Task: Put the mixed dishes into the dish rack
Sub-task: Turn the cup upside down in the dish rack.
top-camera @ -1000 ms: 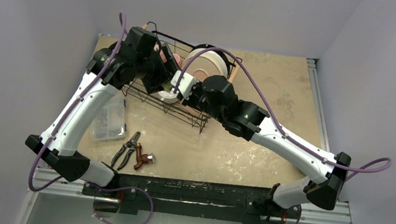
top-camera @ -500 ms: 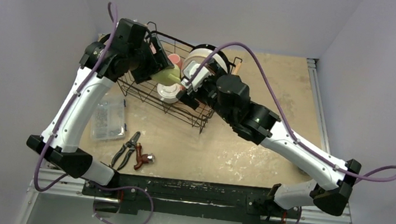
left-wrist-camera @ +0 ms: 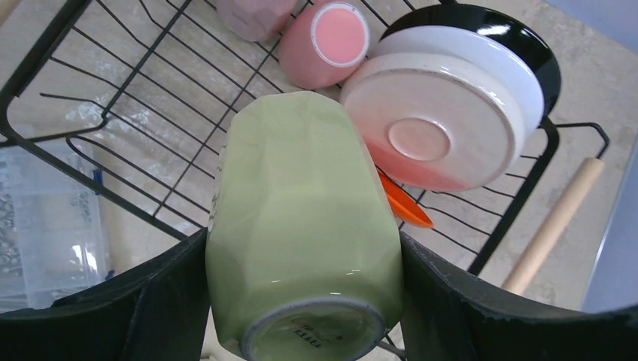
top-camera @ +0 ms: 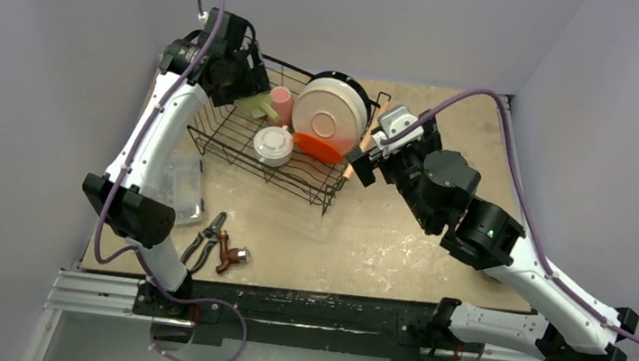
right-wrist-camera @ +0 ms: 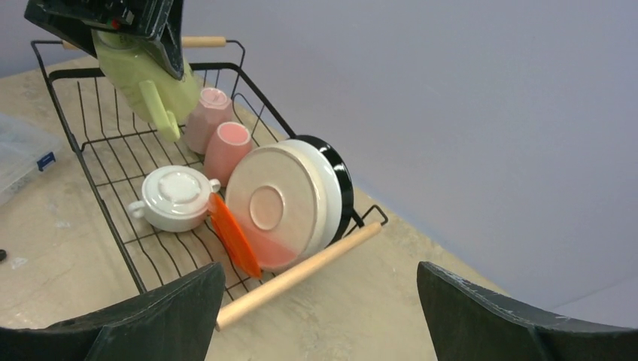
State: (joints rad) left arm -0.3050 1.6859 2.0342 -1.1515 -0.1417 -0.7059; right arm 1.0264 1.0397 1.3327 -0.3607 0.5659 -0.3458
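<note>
The black wire dish rack [top-camera: 249, 171] stands at the back left of the table. In it a white two-handled pot sits beside two pink mugs [right-wrist-camera: 226, 150]. A red plate [right-wrist-camera: 233, 237] leans on a cream plate [right-wrist-camera: 274, 203], and a dark bowl [left-wrist-camera: 519, 45] stands behind them. My left gripper [left-wrist-camera: 301, 301] is shut on a yellow-green mug [left-wrist-camera: 301, 226]. It holds the mug tilted above the rack's back left corner [top-camera: 258, 105]. My right gripper [right-wrist-camera: 320, 278] is open and empty, just right of the rack's wooden handle [right-wrist-camera: 301, 271].
A clear plastic box [top-camera: 177, 187] lies left of the rack's front corner. Pliers [top-camera: 205, 240] and a red-handled tool [top-camera: 233, 257] lie nearer the arm bases. Walls close in at the back and on both sides.
My right gripper opened and drew back rightward out of the rack, and the red plate now shows leaning on the cream plate. The left arm carried the yellow-green mug toward the rack's back left.
</note>
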